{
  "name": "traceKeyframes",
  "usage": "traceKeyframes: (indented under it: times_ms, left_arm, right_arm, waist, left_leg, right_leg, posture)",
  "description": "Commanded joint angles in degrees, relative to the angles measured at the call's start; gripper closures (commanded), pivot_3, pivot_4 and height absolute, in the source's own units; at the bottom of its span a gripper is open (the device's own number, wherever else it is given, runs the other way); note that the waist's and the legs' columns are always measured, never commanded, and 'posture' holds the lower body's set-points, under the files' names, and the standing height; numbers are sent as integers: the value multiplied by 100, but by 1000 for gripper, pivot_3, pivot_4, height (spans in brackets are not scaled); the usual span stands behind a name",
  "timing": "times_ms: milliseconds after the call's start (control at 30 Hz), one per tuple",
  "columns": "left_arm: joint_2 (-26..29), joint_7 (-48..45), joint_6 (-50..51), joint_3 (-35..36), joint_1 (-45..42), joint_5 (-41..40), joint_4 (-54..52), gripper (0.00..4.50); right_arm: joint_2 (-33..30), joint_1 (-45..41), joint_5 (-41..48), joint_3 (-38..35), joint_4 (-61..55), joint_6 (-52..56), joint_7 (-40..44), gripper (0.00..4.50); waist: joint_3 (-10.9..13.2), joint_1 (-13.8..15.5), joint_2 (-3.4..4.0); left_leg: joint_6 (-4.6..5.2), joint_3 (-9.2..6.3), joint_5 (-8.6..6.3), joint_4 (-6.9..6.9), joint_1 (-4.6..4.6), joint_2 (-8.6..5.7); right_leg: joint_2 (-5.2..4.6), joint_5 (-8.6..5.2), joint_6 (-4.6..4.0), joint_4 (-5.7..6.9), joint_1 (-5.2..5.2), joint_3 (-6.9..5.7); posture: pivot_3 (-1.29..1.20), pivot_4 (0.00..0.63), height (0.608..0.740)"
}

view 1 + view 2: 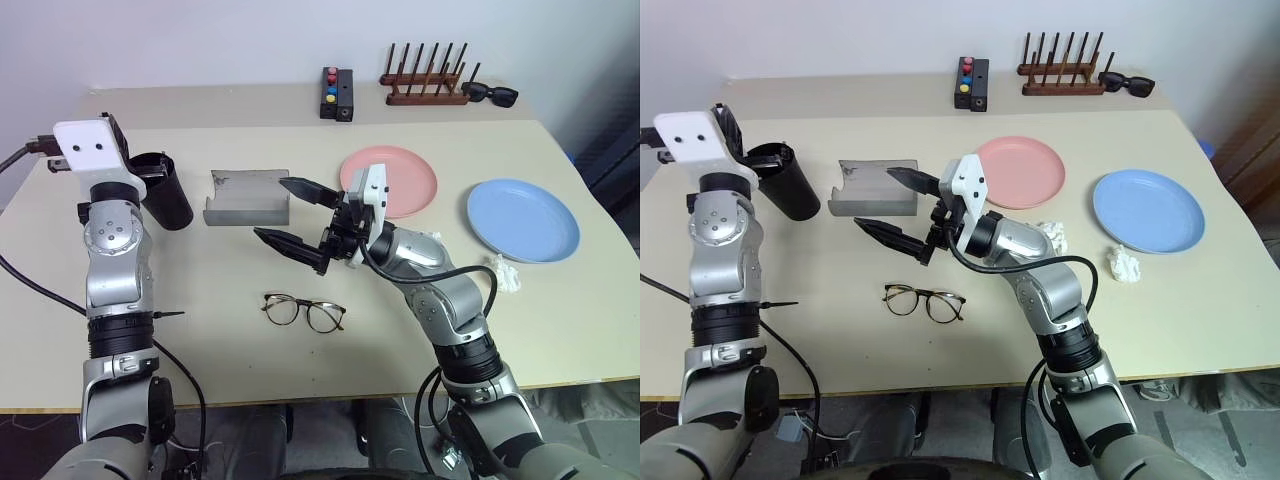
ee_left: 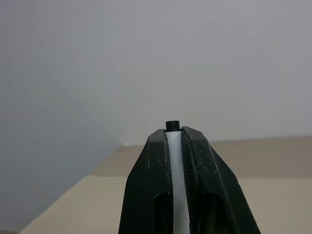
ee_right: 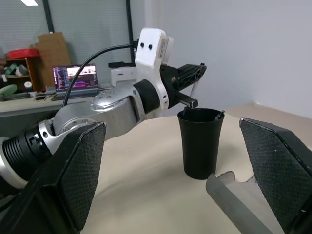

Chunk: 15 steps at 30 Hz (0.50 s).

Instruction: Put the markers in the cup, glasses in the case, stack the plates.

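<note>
— Here, the left gripper (image 3: 191, 84) hangs just above the rim of the cup (image 3: 200, 142), its two black fingers (image 2: 157, 185) clamped on a white-barrelled marker (image 2: 174, 170).

— Which way does the marker point?

— In the left wrist view the barrel runs along the fingers, its dark tip just clear of them. In the right wrist view something thin and pale hangs from the claw toward the cup's mouth; too fine to say whether it touches the rim. A dark sliver leans out of the cup's far rim, possibly the second marker, though that is hard to tell.

— So the coming move?

— By my reading, the marker must tip steeply into the cup's mouth directly below the claw before release. A tilted barrel could catch the rim.

— And the other arm?

— The right gripper (image 1: 295, 213) hovers on the far side of the case from the cup, jaws spread wide, holding nothing. The case (image 1: 246, 197) lies open beside the cup. The glasses (image 1: 303, 312) rest nearer the robot than the cup, closer to the right gripper.

— Plates?

— The pink plate (image 1: 410, 187) and the blue plate (image 1: 523, 220) lie apart, unstacked, both beyond the case from the cup.
</note>
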Motion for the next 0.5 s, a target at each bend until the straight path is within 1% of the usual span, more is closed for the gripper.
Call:
traceKeyframes:
  times_ms: [33, 67, 167, 267, 500]
  left_arm:
    - [-4, 75, -28, 59, -26, 41, -229, 4486]
    - [-11, 85, -23, 61, -22, 39, -227, 4486]
    - [-26, 118, 7, 65, -10, 39, -236, 3268]
    - [-42, 165, 27, 47, -7, 66, -233, 1836]
    - [-52, 196, 44, 34, -42, 46, -254, 1836]
  right_arm:
    - [56, -75, 105, -27, -220, -62, 32, 0]
    - [57, -76, 105, -26, -218, -62, 34, 0]
    - [58, -72, 103, -23, -226, -58, 29, 0]
    - [50, -71, 106, -19, -221, -60, 29, 0]
    - [46, -79, 107, -16, -212, -67, 36, 0]
  waist:
    - [0, 1, 0]
    - [0, 1, 0]
    - [0, 0, 0]
    - [0, -3, 0]
    - [0, 0, 0]
  left_leg:
    - [0, 0, 0, 0, 0, 0]
    - [0, 0, 0, 0, 0, 0]
    - [0, 0, 0, 0, 0, 0]
    - [0, 0, 0, 0, 0, 0]
    - [0, 0, 0, 0, 0, 0]
  right_leg:
    - [0, 0, 0, 0, 0, 0]
    - [0, 0, 0, 0, 0, 0]
    - [0, 0, 0, 0, 0, 0]
    - [0, 0, 0, 1, 0, 0]
    - [0, 0, 0, 1, 0, 0]
  posture:
    - [0, 150, 739]
    - [0, 150, 739]
    - [0, 150, 739]
    - [0, 150, 739]
    - [0, 150, 739]
